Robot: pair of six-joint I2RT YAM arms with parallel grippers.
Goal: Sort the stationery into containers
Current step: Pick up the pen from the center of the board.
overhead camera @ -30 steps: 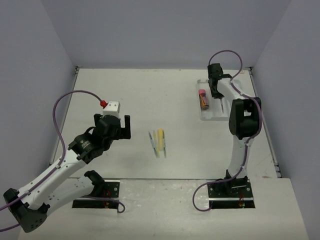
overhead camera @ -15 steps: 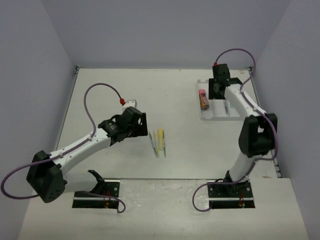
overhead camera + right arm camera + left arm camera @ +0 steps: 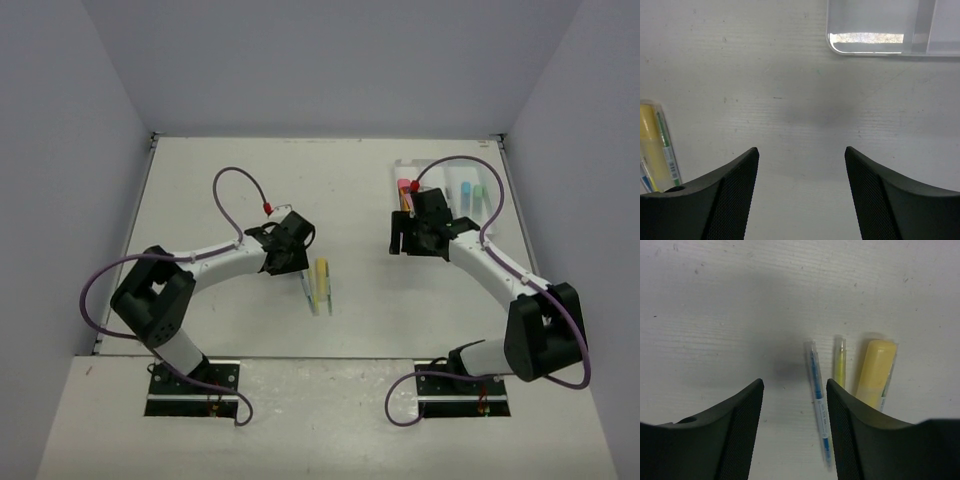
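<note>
Four pieces of stationery lie side by side mid-table: a thin blue pen [image 3: 819,400], a thin yellow pen [image 3: 840,367], a stubby yellow marker [image 3: 875,372] [image 3: 321,278] and a thin green pen. My left gripper [image 3: 794,390] [image 3: 297,262] hangs just over them, open, with the blue pen on the table close inside its right finger [image 3: 840,420]. The white tray [image 3: 436,232] [image 3: 875,45] at the back right holds a pink-capped tube [image 3: 405,190], a blue marker [image 3: 465,189] and a mint-green one [image 3: 479,191]. My right gripper [image 3: 801,150] [image 3: 397,238] is open over bare table, in front of and left of the tray.
The yellow marker [image 3: 652,145] also shows at the left edge of the right wrist view. Purple cables loop above both arms. The table's walls rise at the back and sides.
The left arm swung right to the pens and its jaws narrowed. The right arm drew back from the tray toward mid-table and its jaws opened. The blue and mint markers now show in the tray.
</note>
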